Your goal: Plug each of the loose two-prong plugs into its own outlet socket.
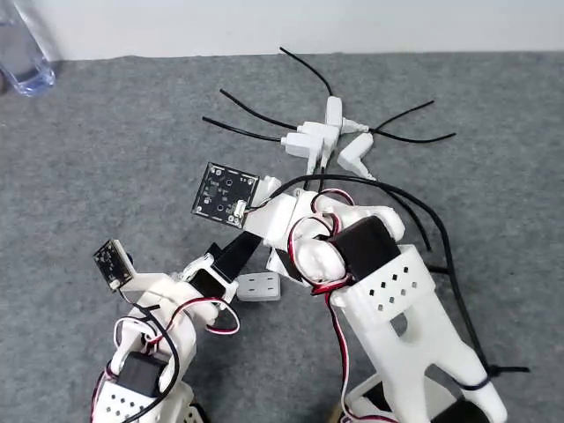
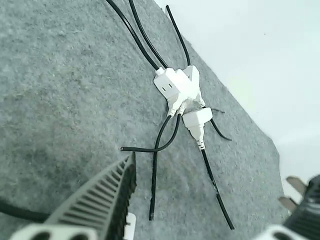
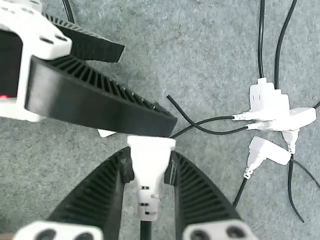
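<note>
Held plug: white two-prong plug (image 3: 150, 160), well apart from the outlet block.
Right end effector (image 3: 149, 164): pinching that plug's body.
Outlet block (image 3: 272, 107): white, on the grey surface (image 1: 106, 159), with several cords in.
Loose plug (image 3: 267, 150): lying just beside the block.
Left end effector (image 3: 148, 86): spread, holding nothing, just beside the held plug.
Risk: the crowding left finger could twist the plug, leaving its prongs misaligned, and trailing cords may snag.

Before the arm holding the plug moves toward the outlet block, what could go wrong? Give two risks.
1. The left gripper sits close against the plug held by the right gripper, so the arms may collide.
2. Loose black cables lie between that plug and the outlet block; they could snag or drag the block aside.
</note>
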Tool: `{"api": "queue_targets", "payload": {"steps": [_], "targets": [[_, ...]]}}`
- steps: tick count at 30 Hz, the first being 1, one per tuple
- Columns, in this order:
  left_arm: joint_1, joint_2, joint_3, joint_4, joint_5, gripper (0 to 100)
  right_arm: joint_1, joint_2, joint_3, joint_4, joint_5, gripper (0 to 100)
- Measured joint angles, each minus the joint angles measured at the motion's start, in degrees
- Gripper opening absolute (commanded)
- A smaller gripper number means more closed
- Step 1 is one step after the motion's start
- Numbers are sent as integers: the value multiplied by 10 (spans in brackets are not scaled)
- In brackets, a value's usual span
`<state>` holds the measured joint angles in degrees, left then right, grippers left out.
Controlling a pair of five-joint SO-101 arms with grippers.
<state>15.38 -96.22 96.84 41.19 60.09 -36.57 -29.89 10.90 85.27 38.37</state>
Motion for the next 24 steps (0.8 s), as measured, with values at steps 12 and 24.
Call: {"api": "queue_targets", "payload": {"steps": [12,24], "targets": [[0,0,0,0,0,472,0,0,0,0,-2,8],[-1,4,3,4,-1,472,-4,-12,-71,42,-2,8]]}}
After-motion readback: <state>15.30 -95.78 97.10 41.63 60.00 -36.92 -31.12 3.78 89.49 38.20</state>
